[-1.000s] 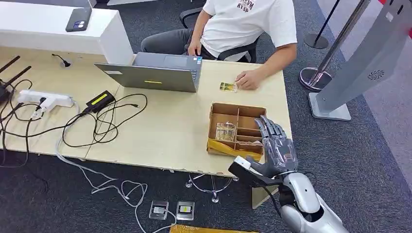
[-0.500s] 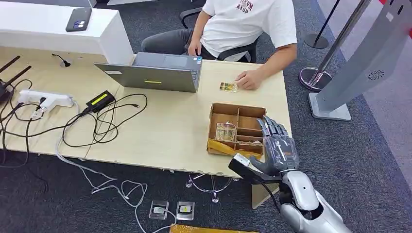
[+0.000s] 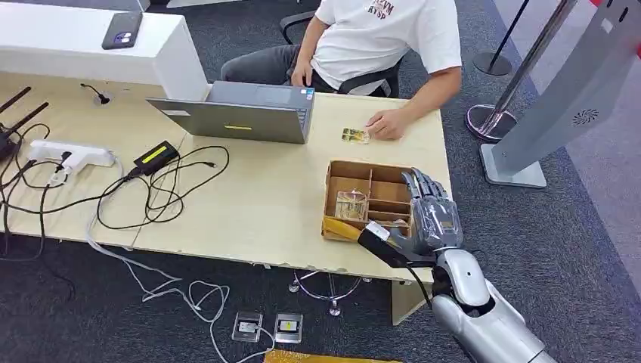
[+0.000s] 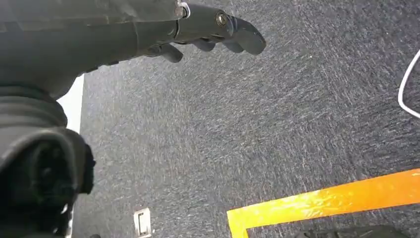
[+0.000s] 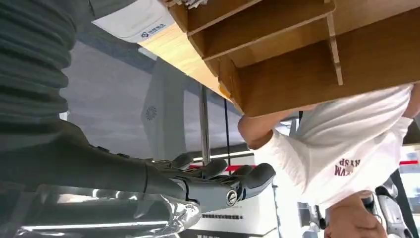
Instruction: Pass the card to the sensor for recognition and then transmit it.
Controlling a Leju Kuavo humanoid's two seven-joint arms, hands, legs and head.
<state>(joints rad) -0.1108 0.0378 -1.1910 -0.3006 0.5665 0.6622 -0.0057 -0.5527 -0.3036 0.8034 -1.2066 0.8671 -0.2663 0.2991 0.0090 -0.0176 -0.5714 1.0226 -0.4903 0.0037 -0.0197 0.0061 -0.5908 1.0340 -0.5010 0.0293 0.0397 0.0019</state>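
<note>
Where right hand (image 3: 429,219) overlaps box (image 3: 368,198) (fingers spread, empty), far compartments hidden; left hand (image 4: 148,29) empty.

Office or test lab: pale desk (image 3: 257,212) with laptop (image 3: 242,113), power strip (image 3: 72,155), loose cables (image 3: 162,193), grey carpet (image 3: 544,227), seated person (image 3: 378,45).

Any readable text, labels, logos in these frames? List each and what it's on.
Red print on the person's white T-shirt: partly cut off in the head view and upside down in the right wrist view, not safely readable.
White card by the wooden box: small blue logo and text, too small to read.
Card on the table near the person's hand: print too small.
Yellow label on the black adapter: unreadable.
Floor tags: unreadable.
</note>
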